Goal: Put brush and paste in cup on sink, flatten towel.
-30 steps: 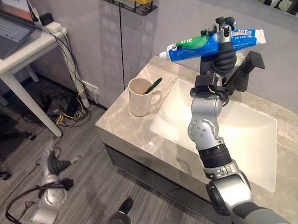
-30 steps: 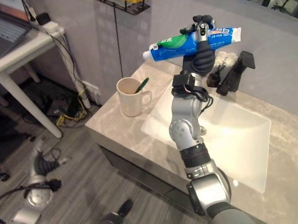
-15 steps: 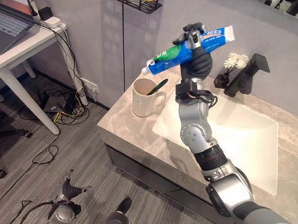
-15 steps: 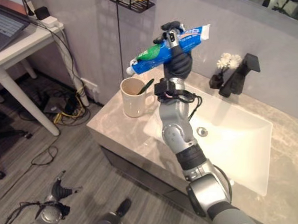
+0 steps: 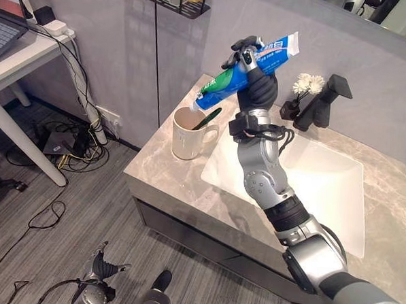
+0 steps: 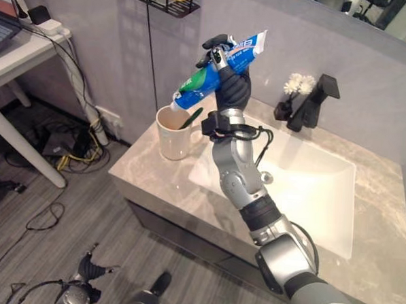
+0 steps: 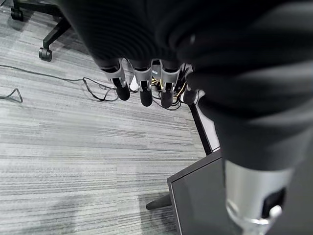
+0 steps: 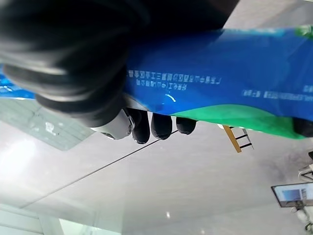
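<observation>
The toothpaste tube, gripped by the right robot hand, has tipped toward the cup on the marble counter.

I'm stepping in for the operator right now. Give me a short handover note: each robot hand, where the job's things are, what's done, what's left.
Right robot hand: shut on the toothpaste tube, held tilted with its cap end down just above the cup.
Left robot hand: hanging low over the floor, fingers relaxed, holding nothing.
Cup: stands on the counter at the sink's left corner, with the toothbrush already in it.
Done: brush in cup.
Left: lower the paste into the cup and release it, then flatten the towel; I can't spot a towel yet.
</observation>
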